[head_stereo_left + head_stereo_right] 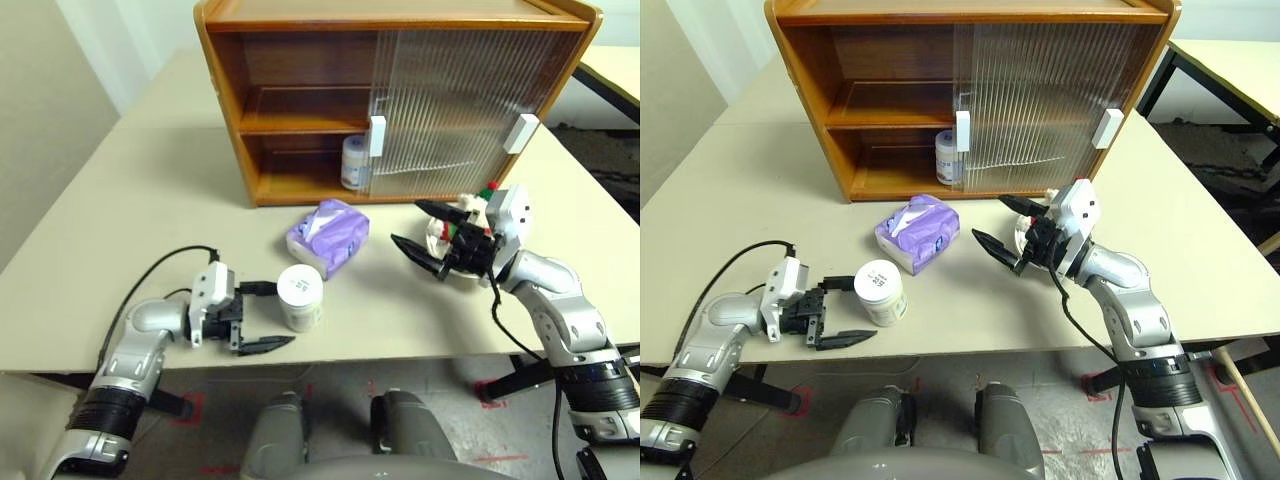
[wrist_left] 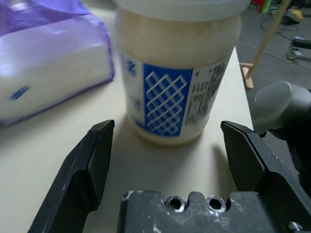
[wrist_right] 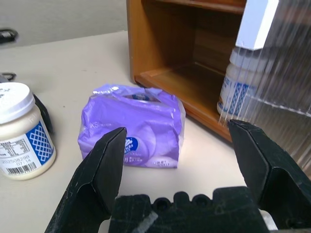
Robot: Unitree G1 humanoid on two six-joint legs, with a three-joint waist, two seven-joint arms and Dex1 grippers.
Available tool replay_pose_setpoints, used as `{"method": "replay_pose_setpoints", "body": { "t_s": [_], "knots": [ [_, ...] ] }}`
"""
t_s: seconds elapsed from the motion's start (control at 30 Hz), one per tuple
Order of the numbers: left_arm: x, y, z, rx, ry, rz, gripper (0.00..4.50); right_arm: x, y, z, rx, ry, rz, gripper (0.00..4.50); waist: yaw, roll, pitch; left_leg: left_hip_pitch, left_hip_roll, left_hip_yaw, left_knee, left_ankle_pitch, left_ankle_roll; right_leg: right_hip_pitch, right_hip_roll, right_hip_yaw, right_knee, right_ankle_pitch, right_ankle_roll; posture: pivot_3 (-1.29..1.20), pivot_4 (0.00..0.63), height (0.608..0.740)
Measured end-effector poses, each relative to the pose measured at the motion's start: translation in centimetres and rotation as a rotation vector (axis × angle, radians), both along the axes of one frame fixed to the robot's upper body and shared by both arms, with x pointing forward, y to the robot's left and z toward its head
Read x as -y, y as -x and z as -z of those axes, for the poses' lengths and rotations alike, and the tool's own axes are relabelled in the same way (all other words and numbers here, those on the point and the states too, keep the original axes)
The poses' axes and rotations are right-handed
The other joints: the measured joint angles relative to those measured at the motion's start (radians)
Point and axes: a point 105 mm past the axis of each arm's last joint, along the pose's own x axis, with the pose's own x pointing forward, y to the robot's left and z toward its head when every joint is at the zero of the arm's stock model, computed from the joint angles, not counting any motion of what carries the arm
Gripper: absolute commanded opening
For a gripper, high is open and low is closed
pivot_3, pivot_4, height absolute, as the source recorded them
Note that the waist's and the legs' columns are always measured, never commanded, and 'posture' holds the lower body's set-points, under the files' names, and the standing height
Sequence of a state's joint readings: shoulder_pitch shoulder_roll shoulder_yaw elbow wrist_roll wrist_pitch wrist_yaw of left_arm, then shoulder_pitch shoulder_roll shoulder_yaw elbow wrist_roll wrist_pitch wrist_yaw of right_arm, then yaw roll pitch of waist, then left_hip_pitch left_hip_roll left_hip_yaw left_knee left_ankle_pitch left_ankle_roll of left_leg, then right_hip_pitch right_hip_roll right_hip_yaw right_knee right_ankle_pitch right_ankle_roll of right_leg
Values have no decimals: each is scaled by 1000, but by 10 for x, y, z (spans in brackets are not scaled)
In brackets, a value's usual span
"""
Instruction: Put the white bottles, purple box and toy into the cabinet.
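A white bottle (image 1: 300, 297) stands upright on the table (image 1: 150, 200), lid up, near the front edge. The left gripper (image 1: 262, 316) lies level beside it with its jaws wide apart; the bottle is just past the fingertips, not yet between them. In the left wrist view the bottle (image 2: 177, 73) stands just past the open fingers (image 2: 87, 170).

The purple box (image 1: 328, 235) lies on the table between the bottle and the cabinet (image 1: 400, 90). Its long axis runs obliquely, from the front left toward the closed right half of the cabinet, and the slit with white tissue faces up.

The second bottle (image 1: 354, 162) stands upright on the lower shelf, at the edge of the sliding door (image 1: 465, 100).

The right gripper (image 1: 422, 238) is released too, its fingers spread and pointing toward the box. The toy (image 1: 478, 205) sits close behind this gripper, mostly hidden by it.
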State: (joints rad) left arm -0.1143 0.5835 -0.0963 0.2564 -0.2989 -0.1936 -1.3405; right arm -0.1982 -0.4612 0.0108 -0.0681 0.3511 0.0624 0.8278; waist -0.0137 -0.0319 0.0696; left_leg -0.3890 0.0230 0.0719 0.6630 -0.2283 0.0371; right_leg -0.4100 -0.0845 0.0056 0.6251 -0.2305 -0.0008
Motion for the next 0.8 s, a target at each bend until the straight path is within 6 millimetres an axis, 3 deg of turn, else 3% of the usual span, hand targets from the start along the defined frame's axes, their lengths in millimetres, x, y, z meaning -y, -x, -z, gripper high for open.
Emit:
{"method": "replay_pose_setpoints", "body": {
  "t_s": [0.33,0.43,0.53,0.8],
  "knots": [
    [17,-9,5,41,50,-15,4454,2,3,4,-19,10,4,4500,5,4,-2,1,-2,0,2,0,0,3,-3,0,-1,1,3,-53,31,740],
    [19,-10,6,47,60,-22,3841,2,3,4,-19,12,5,4500,5,7,-4,2,-2,0,2,0,0,3,-4,-1,-2,1,3,-54,29,740],
    [22,-11,7,31,89,-43,2956,2,3,4,-19,13,5,4500,7,11,-6,2,-2,0,2,0,0,3,-4,-2,-4,1,4,-54,29,740],
    [24,-11,9,10,103,-46,2948,2,4,5,-20,14,3,4500,8,17,-10,1,-3,0,1,0,0,3,-5,-3,-6,0,6,-56,27,740]
  ]
}}
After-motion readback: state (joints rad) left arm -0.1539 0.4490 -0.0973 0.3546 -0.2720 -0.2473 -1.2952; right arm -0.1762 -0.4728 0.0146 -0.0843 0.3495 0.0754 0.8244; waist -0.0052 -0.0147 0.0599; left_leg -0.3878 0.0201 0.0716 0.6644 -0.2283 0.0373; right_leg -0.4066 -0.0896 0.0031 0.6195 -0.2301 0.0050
